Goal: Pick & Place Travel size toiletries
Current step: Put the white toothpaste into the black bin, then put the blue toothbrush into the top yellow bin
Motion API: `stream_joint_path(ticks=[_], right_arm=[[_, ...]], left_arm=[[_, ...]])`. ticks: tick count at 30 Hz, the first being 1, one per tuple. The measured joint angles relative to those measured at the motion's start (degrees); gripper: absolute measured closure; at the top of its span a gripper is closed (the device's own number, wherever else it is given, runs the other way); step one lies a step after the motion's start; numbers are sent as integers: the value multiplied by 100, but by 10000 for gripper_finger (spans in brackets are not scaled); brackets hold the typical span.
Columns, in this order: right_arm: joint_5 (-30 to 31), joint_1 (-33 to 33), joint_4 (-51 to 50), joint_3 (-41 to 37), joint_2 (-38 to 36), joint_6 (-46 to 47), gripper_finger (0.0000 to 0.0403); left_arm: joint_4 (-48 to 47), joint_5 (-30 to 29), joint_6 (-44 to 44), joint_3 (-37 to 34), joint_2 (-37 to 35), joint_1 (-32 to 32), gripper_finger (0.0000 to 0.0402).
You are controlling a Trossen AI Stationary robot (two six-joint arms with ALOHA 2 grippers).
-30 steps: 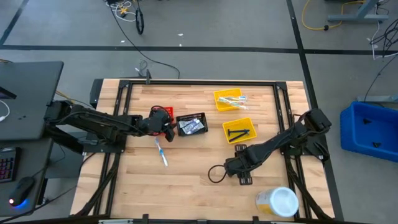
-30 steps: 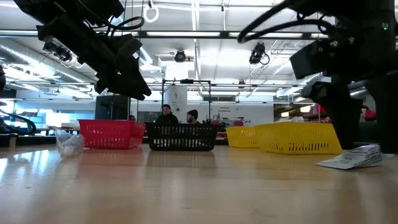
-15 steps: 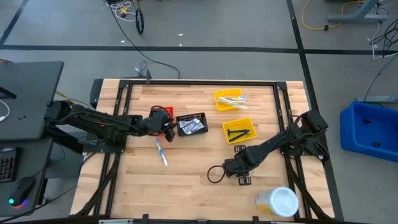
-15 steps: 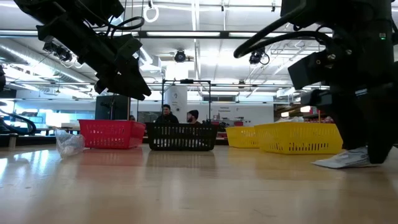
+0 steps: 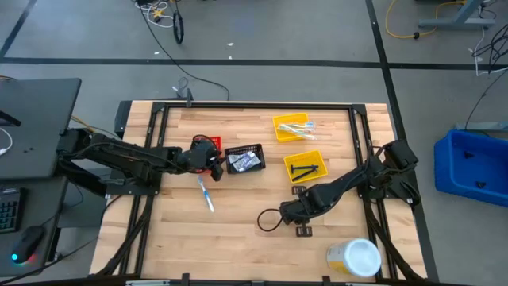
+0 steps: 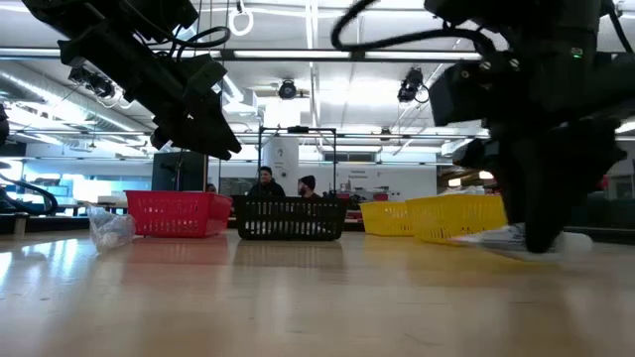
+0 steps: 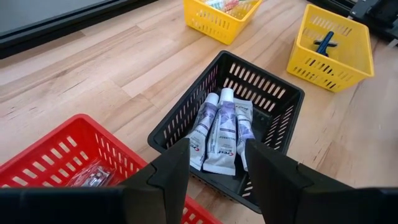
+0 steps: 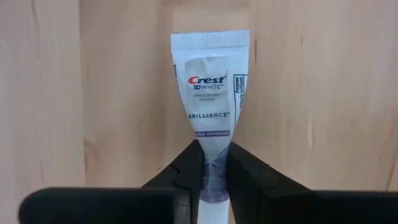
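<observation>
A white-and-blue mini toothpaste tube (image 8: pixel 210 93) lies at the table's near right, with my right gripper (image 5: pixel 297 216) shut on it; the low view shows the tube (image 6: pixel 496 238) beside the dark fingers. My left gripper (image 7: pixel 214 177) hangs open above the gap between the red bin (image 5: pixel 208 145) and the black bin (image 7: pixel 249 93). Three more tubes (image 7: pixel 221 127) lie in the black bin. A blue-and-white toothbrush (image 5: pixel 205 193) lies flat on the wood below the red bin. My right gripper pinches the tube's narrow end by the white cap (image 8: pixel 211 168) between its two fingers (image 8: pixel 186 165), one on each side. The fingers point down from above and lie across the tube. The crimped flat end (image 8: pixel 210 40) points away from them; whether it is clear of the wood I cannot tell.
Two yellow bins stand at the far right: one (image 5: pixel 291 127) with toothbrushes, one (image 5: pixel 305 167) with black sticks. A big yellowish jar with a white lid (image 5: pixel 355 258) lies at the near right corner. Bare wood lies between the toothbrush and my right gripper.
My right gripper has come down over the tube, shifted a little toward the table's left edge, and shut on it. In the low view the tube now sits higher and farther left than before. My left arm has kept still.
</observation>
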Motion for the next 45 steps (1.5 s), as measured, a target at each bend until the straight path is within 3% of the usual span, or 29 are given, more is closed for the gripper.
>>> stream_joint_path(ticks=[5, 12, 16, 23, 26, 31, 36, 45], right_arm=[[564, -122, 821, 0, 0, -119, 338], [1631, -586, 2720, 0, 0, -1225, 339], [1933, -1015, 3749, 0, 0, -1914, 337], [1881, -1789, 4710, 0, 0, -3011, 336], [1472, -2119, 4716, 0, 27, -3474, 332], [1023, -2617, 4579, 2, 177, -3129, 328], [1026, -2843, 4535, -2, 406, -3281, 325], [819, -2921, 4632, -2, 549, -3138, 246]], left_arm=[[0, 0, 0, 1, 0, -1, 237], [1, -1, -1, 2, 0, -2, 237], [2, 0, 0, 2, 0, -2, 237], [2, -2, 0, 1, 0, -1, 237], [0, -2, 0, 1, 0, 0, 237], [0, -72, 0, 1, 0, -2, 237], [2, -70, 0, 2, 0, -2, 237], [-9, -64, 0, 2, 0, -2, 237]])
